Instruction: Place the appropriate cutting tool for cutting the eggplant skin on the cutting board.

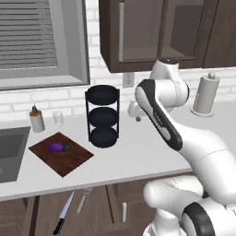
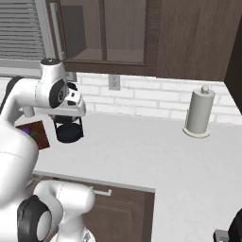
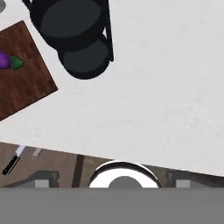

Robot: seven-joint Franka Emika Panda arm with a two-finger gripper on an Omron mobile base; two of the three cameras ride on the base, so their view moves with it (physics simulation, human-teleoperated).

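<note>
The dark reddish cutting board (image 1: 69, 159) lies on the counter left of a black rack, with the small purple eggplant (image 1: 56, 147) resting on it. The hand view has the board (image 3: 24, 87) and eggplant (image 3: 6, 61) at its upper left. A black-handled knife (image 1: 63, 213) lies below the counter's front edge, beside a pale slim tool (image 1: 124, 211); the knife (image 3: 11, 162) also shows at lower left in the hand view. My gripper (image 3: 112, 183) hangs open above the bare counter right of the rack, holding nothing.
A black three-tier rack (image 1: 103, 116) stands beside the board. A paper towel holder (image 1: 205, 94) is at the back right. A sink (image 1: 9, 152), a bottle (image 1: 37, 120) and a glass (image 1: 58, 118) are at the left. Wall cabinets hang overhead.
</note>
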